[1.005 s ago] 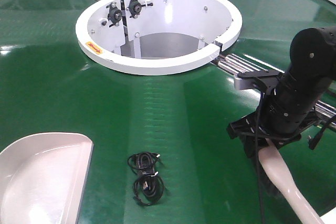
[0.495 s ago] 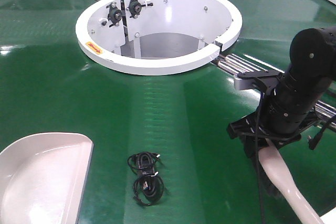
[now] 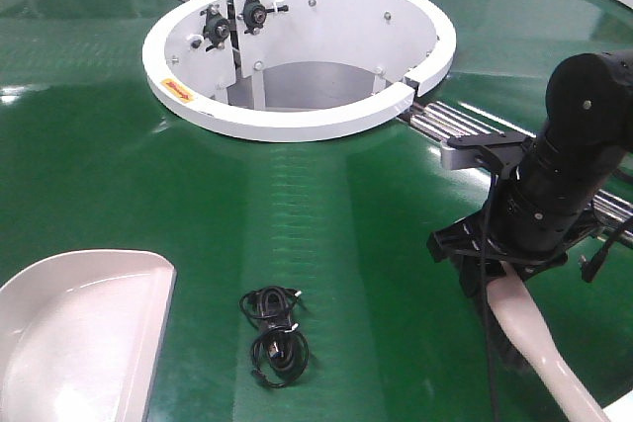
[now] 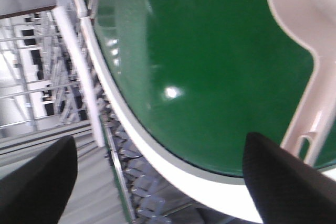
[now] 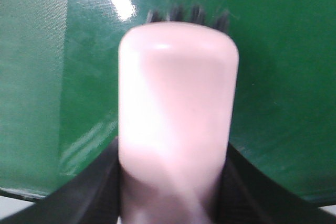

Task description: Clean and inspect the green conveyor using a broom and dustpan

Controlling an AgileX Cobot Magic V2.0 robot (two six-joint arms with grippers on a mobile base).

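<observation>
Cream broom (image 3: 542,348) clamped in right hand (image 3: 502,279) — bristles down over green conveyor (image 3: 326,205).

Glossy green conveyor (image 3: 326,214), smooth plastic dustpan (image 3: 69,333)

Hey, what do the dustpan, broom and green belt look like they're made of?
Dustpan: likely moulded plastic, smooth pale beige, soft sheen. Broom: similar glossy plastic back, dark bristles beneath. Green belt: probably rubbery or PVC sheet, glossy, with bright reflections.

Conveyor (image 3: 99,175) glossy dark green; ring (image 3: 297,124) white; dustpan (image 3: 69,333) beige; broom (image 3: 539,343) cream; cable (image 3: 275,338) black.
</observation>
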